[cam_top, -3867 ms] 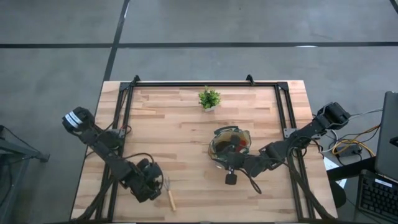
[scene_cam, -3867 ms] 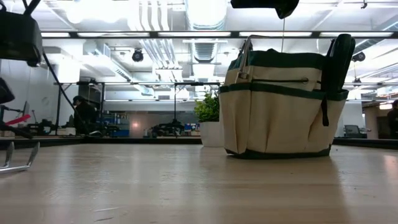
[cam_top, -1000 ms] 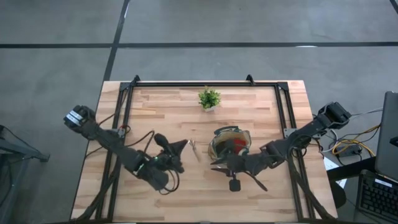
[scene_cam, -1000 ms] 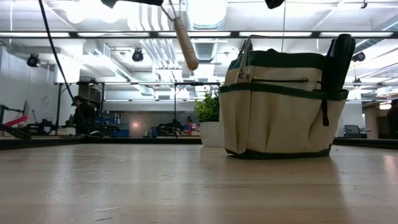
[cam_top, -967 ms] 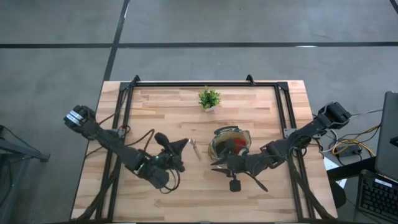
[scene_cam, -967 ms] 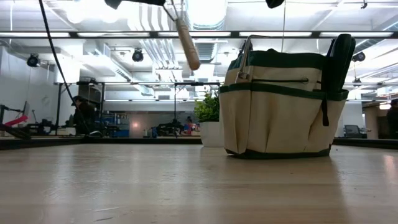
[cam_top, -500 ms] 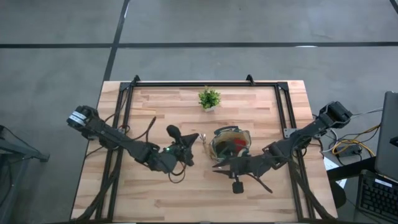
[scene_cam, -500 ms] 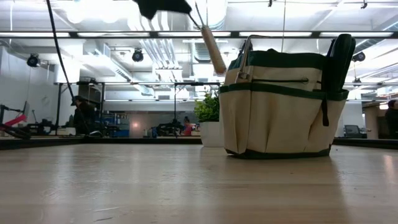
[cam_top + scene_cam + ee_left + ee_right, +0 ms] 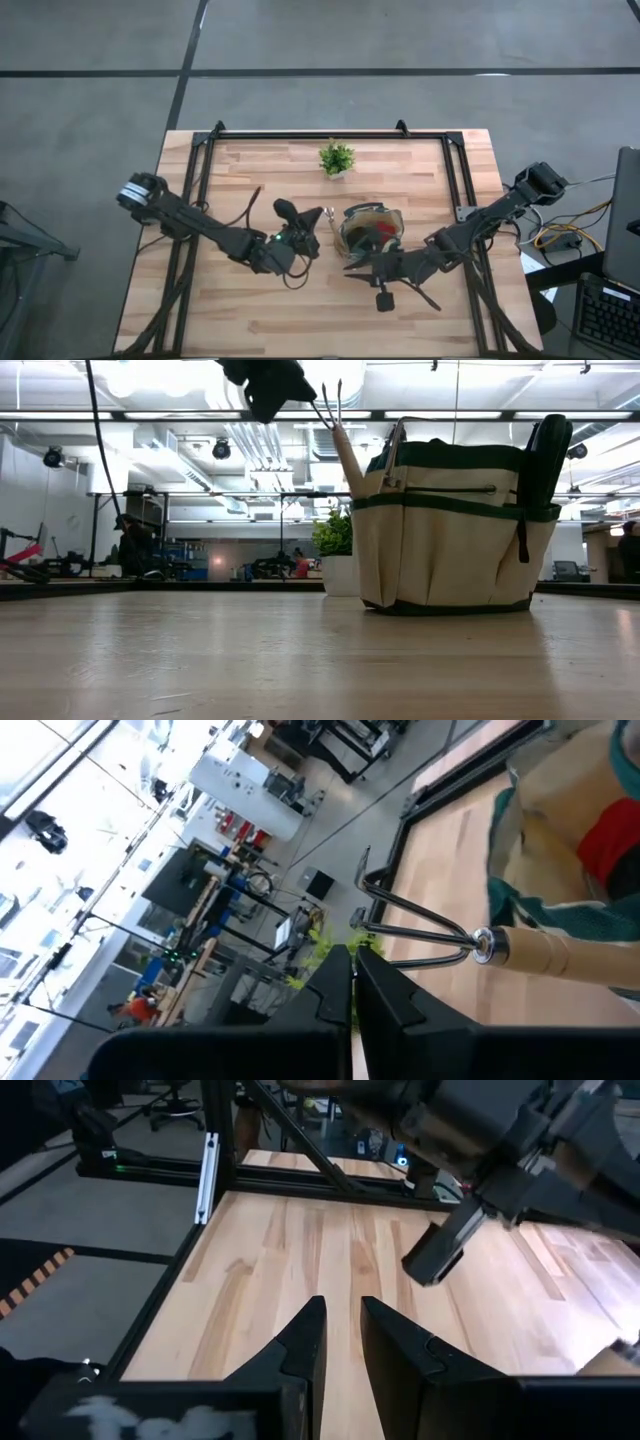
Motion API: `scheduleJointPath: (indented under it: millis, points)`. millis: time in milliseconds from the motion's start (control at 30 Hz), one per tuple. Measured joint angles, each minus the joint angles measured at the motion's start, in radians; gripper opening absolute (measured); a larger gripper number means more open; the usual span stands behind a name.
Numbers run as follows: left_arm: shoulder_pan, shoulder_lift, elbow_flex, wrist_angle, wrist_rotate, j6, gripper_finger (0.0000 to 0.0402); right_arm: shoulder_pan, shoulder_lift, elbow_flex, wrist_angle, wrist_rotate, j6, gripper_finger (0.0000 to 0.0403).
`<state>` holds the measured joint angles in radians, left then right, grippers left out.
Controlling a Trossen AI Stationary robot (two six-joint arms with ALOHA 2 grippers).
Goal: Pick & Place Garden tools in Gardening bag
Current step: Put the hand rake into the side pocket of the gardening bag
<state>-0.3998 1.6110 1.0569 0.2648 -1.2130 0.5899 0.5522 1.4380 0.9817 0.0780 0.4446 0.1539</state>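
Left wrist view: the left gripper [image 9: 352, 982] has its two dark fingers pressed together on the bent wire tines of a mini rake [image 9: 520, 950]. The rake has three thin metal prongs joined at a bright ferrule and a smooth, round, pale wooden handle. The handle reaches toward the gardening bag [image 9: 545, 870], a khaki fabric tote with dark green trim; a red item shows inside its open mouth.

Low view: the left gripper [image 9: 300, 395] hangs above the table [image 9: 200, 660], holding the mini rake [image 9: 342, 440] tines up and tilted. The lower end of the handle meets the left upper edge of the gardening bag [image 9: 450, 525]. The bag stands upright on the light, grained wooden tabletop and has outer pockets and loop handles.

High view: the left gripper [image 9: 318, 222] sits just beside the round bag [image 9: 370, 230] near the table centre. The right gripper [image 9: 352, 270] lies close to the bag's near side.

Right wrist view: the right gripper [image 9: 342, 1342] has its fingers set slightly apart, with nothing between them.
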Motion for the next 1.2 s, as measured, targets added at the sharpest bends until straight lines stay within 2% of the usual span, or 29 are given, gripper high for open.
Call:
scheduleJointPath:
  millis: [200,467,800,1033,1200]
  points:
    - [0.003,0.049,0.0,0.023,0.051,0.017,0.0009,0.0,0.0,-0.001,0.0,0.0,0.0,0.0053]
    - [0.006,0.125,0.01,0.024,0.037,0.058,0.0011,0.0,0.0,-0.004,0.001,0.0,0.0,0.0053]
    - [-0.014,0.173,0.035,0.028,0.213,0.036,0.0024,-0.001,0.0,-0.004,-0.012,0.0,0.0,0.0053]
    - [-0.015,0.172,0.035,0.025,0.235,-0.049,0.0032,0.0,0.0,-0.005,-0.02,0.0,0.001,0.0056]
    - [-0.015,0.152,0.035,-0.005,0.238,-0.217,0.0081,-0.001,0.0,-0.005,-0.022,0.0,0.0,0.0059]
